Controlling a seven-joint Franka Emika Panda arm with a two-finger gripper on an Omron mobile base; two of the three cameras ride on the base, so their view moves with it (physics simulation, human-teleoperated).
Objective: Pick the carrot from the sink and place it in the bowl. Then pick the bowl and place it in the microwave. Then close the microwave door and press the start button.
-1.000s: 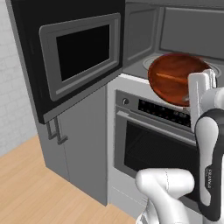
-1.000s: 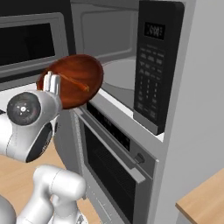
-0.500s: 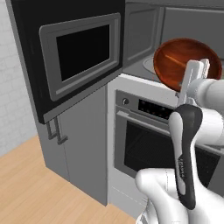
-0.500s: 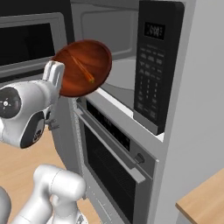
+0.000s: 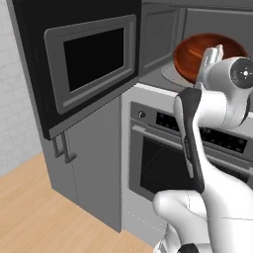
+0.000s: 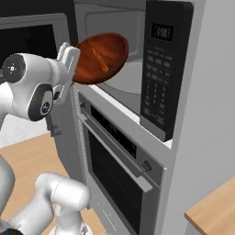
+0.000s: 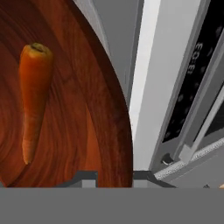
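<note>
My claw (image 6: 72, 56) clamped on rim of bowl (image 6: 102, 56), jaws narrow, holding it tilted. Bowl at upper centre of right base view, upper right of left base view, at mouth of microwave (image 6: 126, 69). Carrot (image 7: 33, 96) lies inside bowl (left side of hand view, thick end up). Microwave door (image 5: 86, 59) stands open, upper left of left base view. Oven (image 6: 117, 170) directly below microwave.
</note>
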